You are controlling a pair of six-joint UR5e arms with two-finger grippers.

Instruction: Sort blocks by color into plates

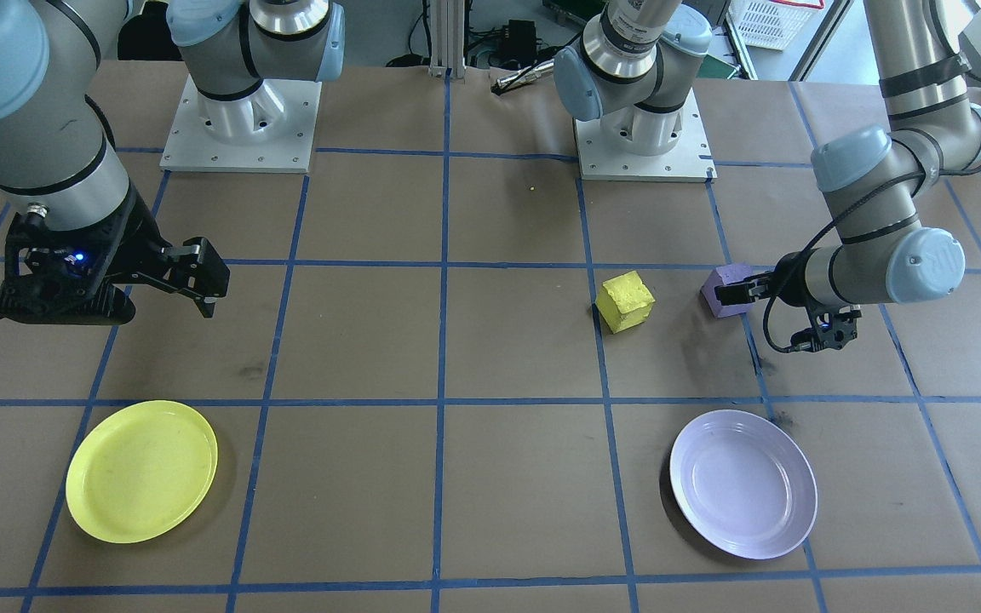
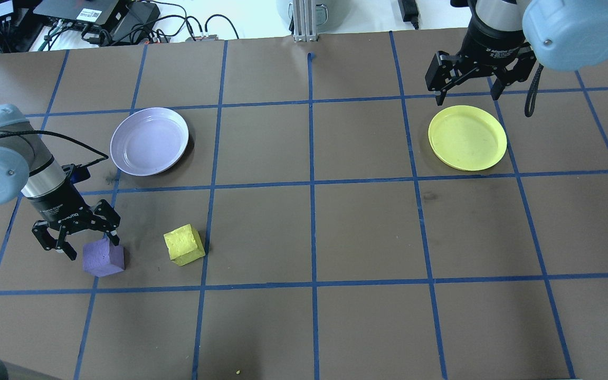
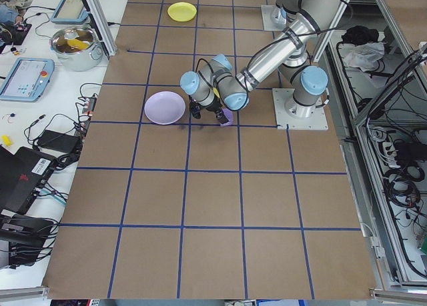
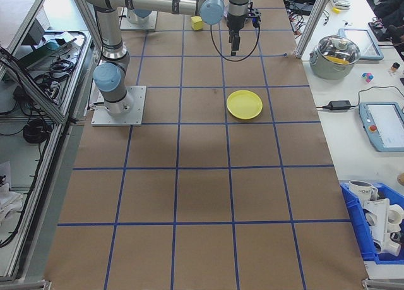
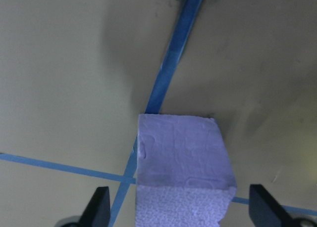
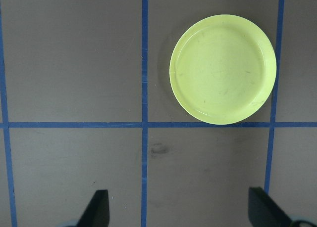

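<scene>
The light purple block (image 2: 104,259) lies on the brown table at the near left, over a blue tape crossing. My left gripper (image 2: 94,249) hangs open right above it; in the left wrist view the block (image 5: 183,162) sits between the two fingertips (image 5: 99,207) with gaps on both sides. The yellow block (image 2: 183,244) rests a short way to its right. Behind them lies the lavender plate (image 2: 149,141). My right gripper (image 2: 466,95) is open, holds nothing, and hovers high beyond the yellow plate (image 2: 467,138), which also shows in the right wrist view (image 6: 223,68).
Blue tape lines divide the table into squares. Both arm bases (image 1: 239,123) stand at the robot's edge of the table. Cables and electronics (image 2: 98,16) lie past the far edge. A pot (image 4: 338,53) and a tablet (image 4: 382,122) sit on a side bench.
</scene>
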